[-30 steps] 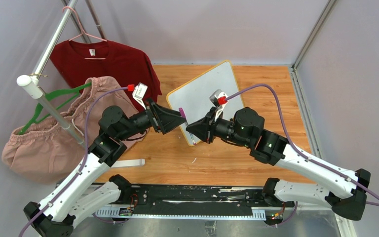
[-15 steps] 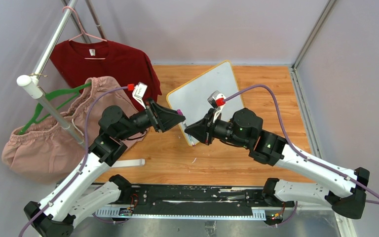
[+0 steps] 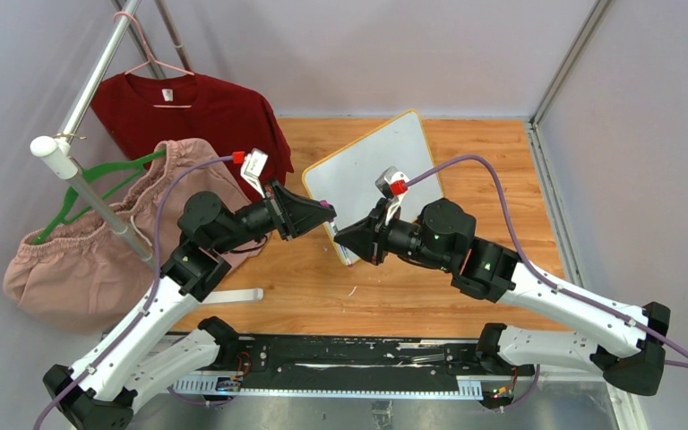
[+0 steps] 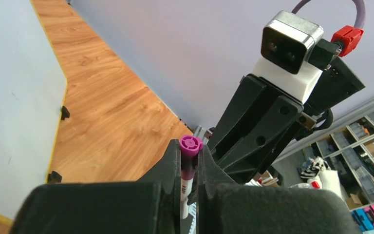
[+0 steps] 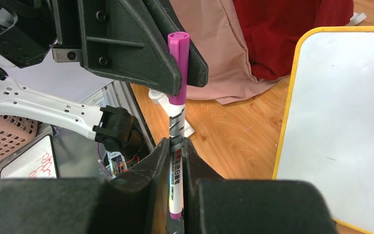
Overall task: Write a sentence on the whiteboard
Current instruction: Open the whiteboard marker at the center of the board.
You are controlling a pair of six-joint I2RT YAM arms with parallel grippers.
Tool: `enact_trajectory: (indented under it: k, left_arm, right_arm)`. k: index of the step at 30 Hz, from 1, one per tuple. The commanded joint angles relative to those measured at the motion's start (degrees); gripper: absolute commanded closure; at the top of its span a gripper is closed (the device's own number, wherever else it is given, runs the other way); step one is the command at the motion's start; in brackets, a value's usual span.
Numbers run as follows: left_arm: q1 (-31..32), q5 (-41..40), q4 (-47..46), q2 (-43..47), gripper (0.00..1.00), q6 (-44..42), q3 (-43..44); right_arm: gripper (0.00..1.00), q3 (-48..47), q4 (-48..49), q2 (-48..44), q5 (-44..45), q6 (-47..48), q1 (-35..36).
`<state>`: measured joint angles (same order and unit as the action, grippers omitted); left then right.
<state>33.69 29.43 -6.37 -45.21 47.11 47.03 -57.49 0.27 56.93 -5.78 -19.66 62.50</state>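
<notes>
While I checked the feeds, the left gripper [image 3: 326, 206] was clenched on the purple cap [image 4: 190, 145] of a marker [image 5: 177, 127], one finger on each side. The right gripper [image 3: 340, 235] was grasping the same marker lower down, on its white printed barrel. In the right wrist view the cap end stuck up out of those jaws. The cap sat on the barrel, and both grippers met nose to nose with the marker bridging them.

I saw the whiteboard [image 3: 372, 161] on the wooden table [image 3: 502, 179] behind the grippers, toward the back middle and turned at an angle. Its yellow frame was in view, and its near corner was overlapped by the right gripper in the top view. In the wrist views it sat just beside the marker, not touching it.

At the far left, a red T-shirt [image 3: 188, 112] hung from a pink hanger [image 3: 148, 58] on the rack pole [image 3: 98, 210]. A pink garment [image 3: 63, 264] was heaped below it, with a green hanger [image 3: 98, 182] across its top. A small white strip [image 3: 233, 295] lay on the table by the left arm; I couldn't tell what it was.
</notes>
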Motion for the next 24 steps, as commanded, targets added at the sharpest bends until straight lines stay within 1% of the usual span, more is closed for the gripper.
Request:
enact_trajectory:
  k: [1, 2, 3, 4, 5, 7, 11, 16, 21, 24]
  left_arm:
    - [0.3, 1.6, -1.4, 1.2, 1.0, -0.4, 1.4]
    - [0.3, 1.3, -1.4, 1.5, 1.0, -0.3, 1.2]
    - [0.3, 1.1, -1.5, 2.1, 1.0, -0.2, 0.9]
    - [0.3, 0.8, -1.5, 2.5, 1.0, -0.2, 0.6]
    - [0.3, 0.5, -1.5, 3.0, 1.0, -0.1, 0.4]
    - [0.3, 0.2, -1.5, 3.7, 1.0, 0.0, 0.1]
    - [0.3, 0.0, -1.5, 4.7, 1.0, 0.4, 0.0]
    - [0.3, 0.0, -1.6, 5.5, 1.0, 0.8, -0.1]
    - [0.3, 0.1, -1.7, 6.3, 1.0, 1.0, -0.6]
    - [0.3, -0.1, -1.7, 6.7, 1.0, 0.9, -0.8]
  right_arm:
    - [0.89, -1.4, 1.4, -1.0, 1.7, -0.1, 1.1]
    - [0.72, -1.1, 1.7, -1.2, 1.8, -0.4, 1.1]
    - [0.59, -0.9, 2.3, -1.2, 1.7, -0.9, 1.1]
    - [0.47, -0.6, 3.0, -1.2, 1.7, -1.4, 1.1]
    - [0.4, -0.6, 3.4, -1.1, 1.7, -2.0, 1.2]
    - [0.33, -0.9, 3.7, -0.8, 1.4, -3.1, 1.1]
    - [0.32, -1.4, 5.0, 0.0, 1.0, -4.9, 1.1]
    - [0.39, -2.3, 6.7, 1.6, -0.2, -6.5, 1.1]
    - [0.49, -3.0, 8.1, 3.4, -1.9, -8.1, 1.1]
    - [0.62, -2.8, 8.6, 3.6, -2.5, -8.4, 1.1]
